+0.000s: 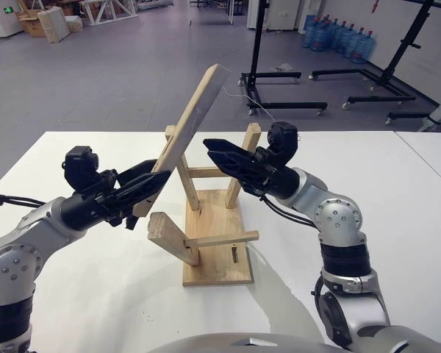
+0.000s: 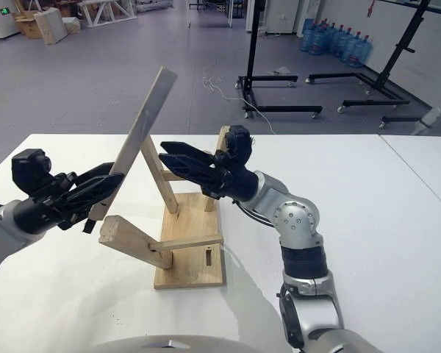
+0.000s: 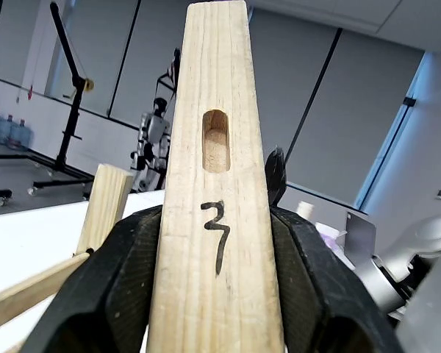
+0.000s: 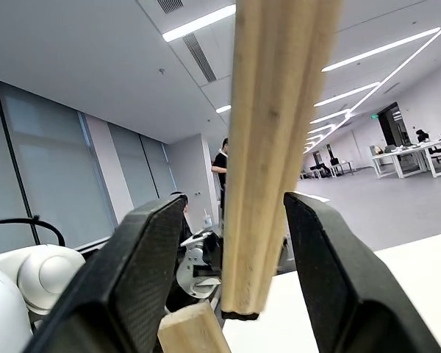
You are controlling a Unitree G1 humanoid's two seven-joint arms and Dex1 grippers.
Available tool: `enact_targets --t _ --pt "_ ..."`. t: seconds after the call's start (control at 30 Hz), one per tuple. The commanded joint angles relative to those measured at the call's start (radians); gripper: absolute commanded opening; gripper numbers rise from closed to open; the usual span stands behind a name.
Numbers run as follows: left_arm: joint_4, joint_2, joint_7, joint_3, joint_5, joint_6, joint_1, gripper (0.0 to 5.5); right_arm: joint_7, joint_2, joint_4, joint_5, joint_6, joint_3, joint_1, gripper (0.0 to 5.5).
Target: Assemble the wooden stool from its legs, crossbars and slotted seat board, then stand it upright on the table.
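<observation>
Grey workshop floor point(image 1: 132, 73) with black stands point(image 1: 279, 73) lies beyond our white counter point(image 1: 397, 191). Our left gripper point(image 1: 153, 184), on a low forearm angled inward, is clamped on the lower end of a wooden leg point(image 1: 195, 110) that leans up and away. The leg carries a handwritten 3 point(image 3: 217, 235) below a slot point(image 3: 216, 141). Our right gripper point(image 1: 212, 151), elbow bent, points at that leg with fingers apart, not touching it. Below, the seat board point(image 1: 217, 254) lies flat on the counter. On it, two legs point(image 1: 244, 165) stand at the far end joined by a crossbar point(image 1: 206, 173), and a third leg point(image 1: 170, 237) tilts at the near end.
</observation>
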Motion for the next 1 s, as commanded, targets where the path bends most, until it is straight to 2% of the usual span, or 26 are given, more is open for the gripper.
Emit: enact_targets --t 0.03,0.33,0.63,0.67,0.83,1.0 --pt "0.032 0.03 -0.054 -0.025 0.059 0.024 -0.048 2.05 -0.039 0.032 -0.008 0.036 0.004 -0.015 -0.009 2.49" --pt "0.04 0.026 -0.113 -0.058 0.111 0.057 -0.106 2.05 -0.082 0.066 0.034 0.027 0.011 0.003 -0.01 2.49" --pt "0.043 0.027 -0.153 -0.066 0.146 0.076 -0.112 2.05 -0.061 0.079 0.082 -0.057 -0.047 0.024 -0.04 3.97" --pt "0.044 0.027 -0.156 -0.065 0.147 0.079 -0.111 2.05 -0.057 0.082 0.083 -0.059 -0.053 0.022 -0.045 4.0" --pt "0.057 0.031 -0.172 -0.06 0.155 0.092 -0.108 2.05 -0.03 0.086 0.079 -0.051 -0.05 0.017 -0.063 4.01" --pt "0.071 0.031 -0.188 -0.059 0.169 0.096 -0.121 2.05 -0.008 0.089 0.089 0.001 -0.016 -0.005 -0.084 3.05"
